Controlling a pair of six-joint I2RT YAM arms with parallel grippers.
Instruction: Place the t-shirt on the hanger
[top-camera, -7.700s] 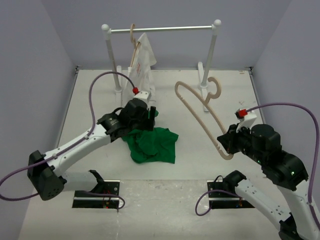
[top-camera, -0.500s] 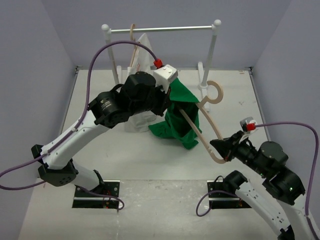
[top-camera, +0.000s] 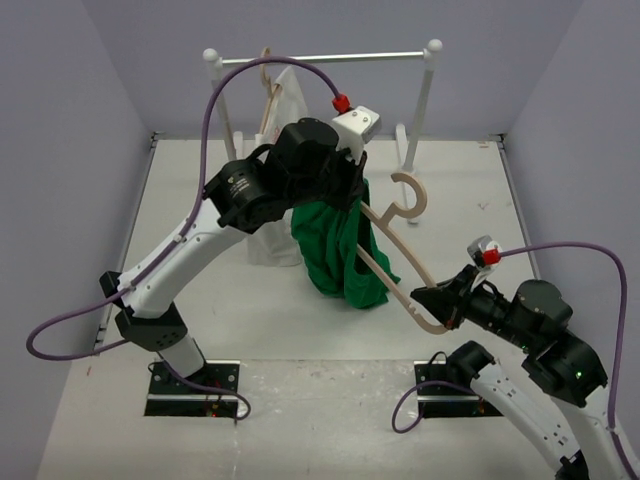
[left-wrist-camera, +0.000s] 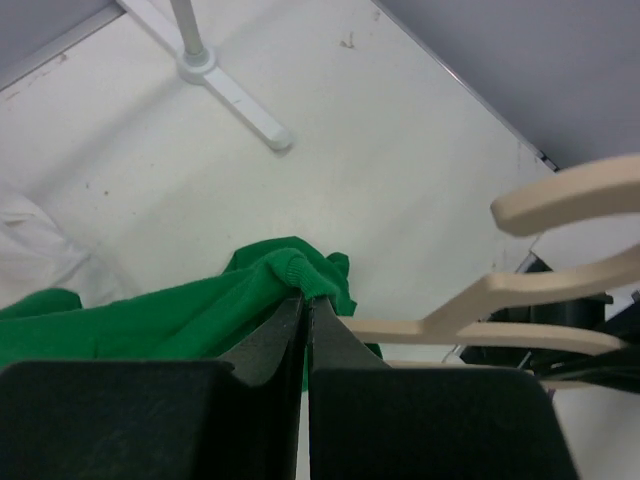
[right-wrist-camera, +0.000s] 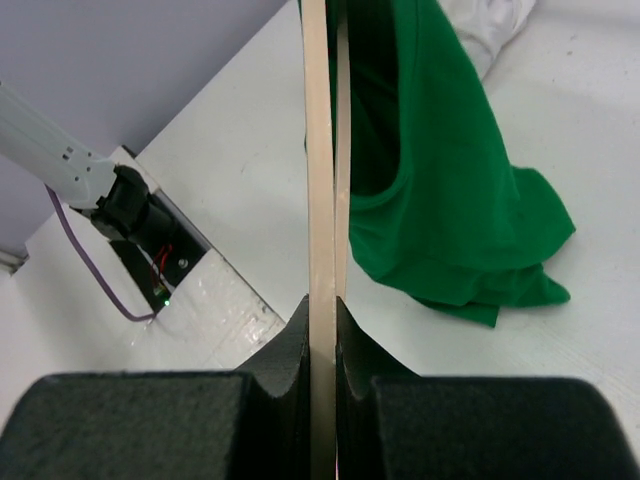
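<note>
The green t-shirt hangs in the air from my left gripper, which is shut on its ribbed collar. The tan wooden hanger slants from its hook down to my right gripper, which is shut on one arm end. The hanger's other arm runs into the hanging shirt. In the right wrist view the shirt hangs just right of the hanger. In the left wrist view the hanger lies to the right, beyond the collar.
A white clothes rail stands at the back with a second wooden hanger and a white garment on it. Another white cloth lies on the table left of the shirt. The rail's right foot is near the hook.
</note>
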